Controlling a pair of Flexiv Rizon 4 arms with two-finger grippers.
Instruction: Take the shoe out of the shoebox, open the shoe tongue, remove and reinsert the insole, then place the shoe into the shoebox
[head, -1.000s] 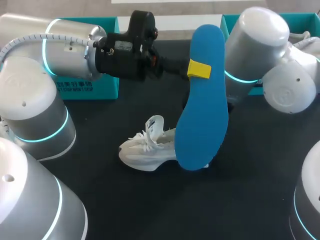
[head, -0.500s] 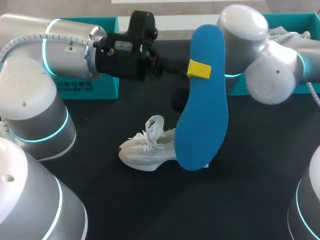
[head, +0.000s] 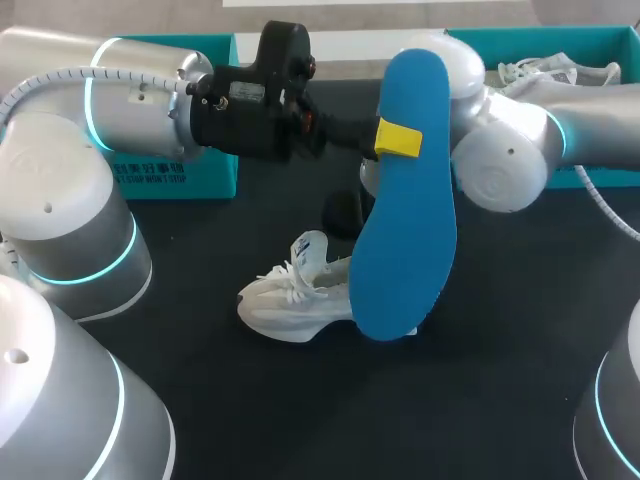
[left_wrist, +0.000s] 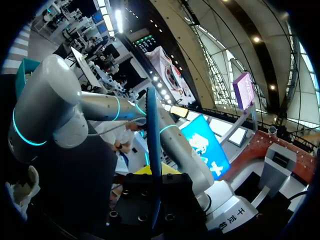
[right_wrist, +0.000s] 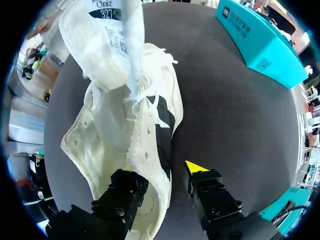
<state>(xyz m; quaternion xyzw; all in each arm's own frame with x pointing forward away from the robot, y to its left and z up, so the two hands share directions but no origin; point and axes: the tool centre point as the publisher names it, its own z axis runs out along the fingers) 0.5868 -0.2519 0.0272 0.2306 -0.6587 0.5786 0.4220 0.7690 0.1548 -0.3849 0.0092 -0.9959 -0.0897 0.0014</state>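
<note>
- Shoe (head: 292, 292): out of the box (head: 175, 175), lying on the table (head: 250, 400), tongue raised. These steps are judged done.
- Left hand (head: 397, 138): clamped on the blue insole (head: 403, 240), which is held upright over the shoe's heel end. Removal is judged done.
- Right hand (right_wrist: 160, 175): fingers apart, astride the shoe's side wall at the opening, gripping nothing.
- Outstanding: refit the insole, then return the shoe to the box.

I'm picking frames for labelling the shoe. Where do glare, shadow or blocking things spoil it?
Head view: even light; the blue foam insole, in the left gripper, covers the rear of the white lace-up shoe. Left wrist view: bright glare behind the edge-on insole. Right wrist view: shoe evenly lit, no glare.
</note>
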